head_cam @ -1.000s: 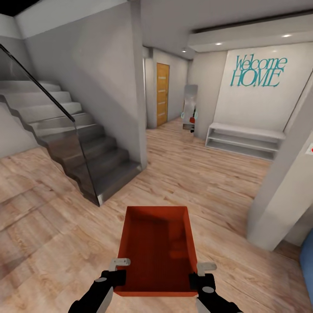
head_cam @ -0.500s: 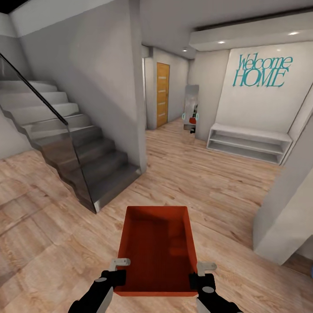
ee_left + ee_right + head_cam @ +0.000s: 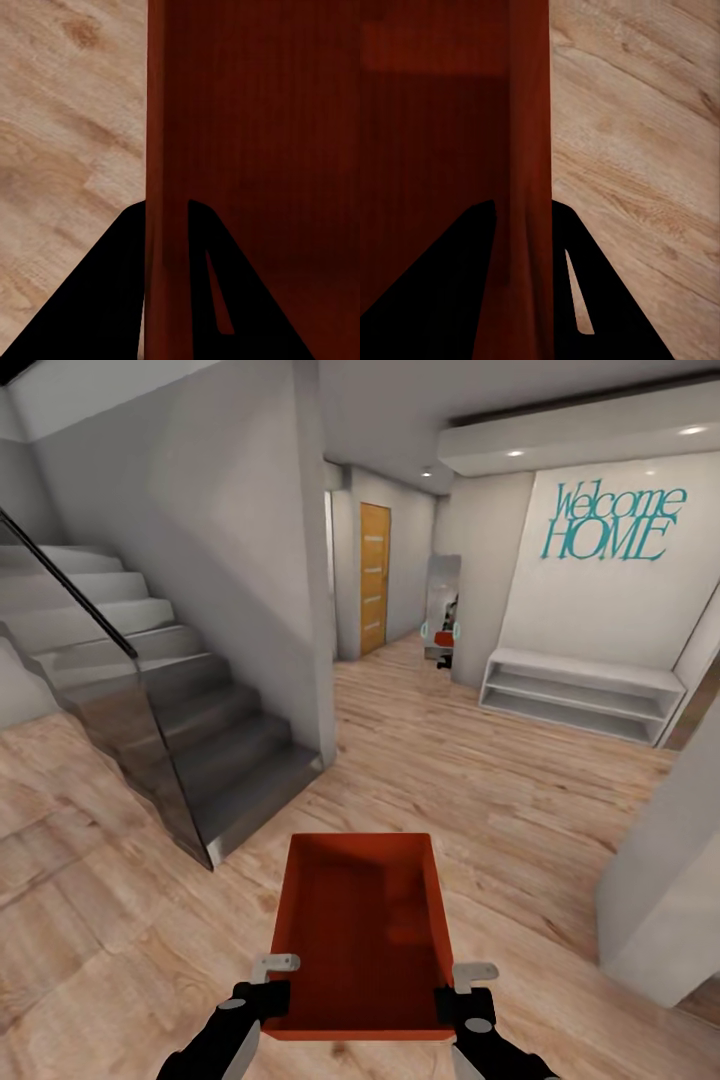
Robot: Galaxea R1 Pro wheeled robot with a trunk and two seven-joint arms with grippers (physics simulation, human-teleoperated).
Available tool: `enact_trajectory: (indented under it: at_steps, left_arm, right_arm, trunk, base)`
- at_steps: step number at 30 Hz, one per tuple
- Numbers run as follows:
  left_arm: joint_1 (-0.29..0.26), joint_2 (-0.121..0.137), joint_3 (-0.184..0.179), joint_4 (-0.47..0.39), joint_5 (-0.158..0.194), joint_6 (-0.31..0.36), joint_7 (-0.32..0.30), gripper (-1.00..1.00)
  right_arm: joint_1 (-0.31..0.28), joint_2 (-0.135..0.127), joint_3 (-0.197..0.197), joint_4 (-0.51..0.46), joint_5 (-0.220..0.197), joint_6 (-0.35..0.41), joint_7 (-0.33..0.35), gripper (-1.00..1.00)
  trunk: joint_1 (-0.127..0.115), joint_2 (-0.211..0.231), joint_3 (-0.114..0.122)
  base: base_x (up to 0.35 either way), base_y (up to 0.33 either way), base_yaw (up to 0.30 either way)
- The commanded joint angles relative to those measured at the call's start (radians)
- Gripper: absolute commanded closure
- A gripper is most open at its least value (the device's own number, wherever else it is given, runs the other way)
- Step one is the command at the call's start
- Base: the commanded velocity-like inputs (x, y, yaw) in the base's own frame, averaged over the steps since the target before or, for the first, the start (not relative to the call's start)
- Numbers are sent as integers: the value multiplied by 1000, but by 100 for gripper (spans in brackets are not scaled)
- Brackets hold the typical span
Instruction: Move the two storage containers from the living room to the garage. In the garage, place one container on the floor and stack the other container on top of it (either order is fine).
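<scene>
**One bin, two pinched walls, a hallway to cross**

One storage container [image 3: 360, 935] rides in front of the robot, carried above the wood-plank floor [image 3: 480, 780], with each side wall pinched near the end closest to the robot. The left gripper [image 3: 270, 985] and the right gripper [image 3: 462, 990] are both clenched on it.

Judging from the hall ahead, the step in hand is transport. Doing it well calls for keeping both arms level and equally spaced so neither thin wall slips from between the fingers, and steering wide of the staircase [image 3: 150, 710] and the grey pillar [image 3: 665, 890]. The wooden door [image 3: 374, 578] lies well beyond the fingers.

Route and obstacles show from the head camera. Each wrist camera gives the grip itself: a red wall [image 3: 166, 150] standing between the two dark fingers [image 3: 97, 300], one inside the bin, one outside over the floor; likewise on the right [image 3: 531, 150].
</scene>
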Motion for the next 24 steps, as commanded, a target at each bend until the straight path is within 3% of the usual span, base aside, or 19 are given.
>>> enact_trajectory:
  at_steps: [1,11,18,24]
  left_arm:
    - [0,1,-4,-5,-17,-24,11,100]
    - [0,1,-4,-5,-17,-23,10,100]
    - [0,1,-4,-5,-17,-23,10,100]
    - [0,1,-4,-5,-17,-22,9,100]
  right_arm:
    - [-2,-1,-8,32,-29,-9,-17,100]
    - [-2,-1,-9,32,-29,-9,-17,100]
    - [-2,-2,-9,32,-30,-9,-17,100]
    - [-2,-1,-9,32,-29,-9,-18,100]
  trunk:
    - [1,-1,-2]
    - [1,-1,-2]
    - [1,-1,-2]
    - [1,-1,-2]
  base:
    - [323,0,-48]
    - [323,0,-208]
    - [323,0,-57]
    - [323,0,-192]
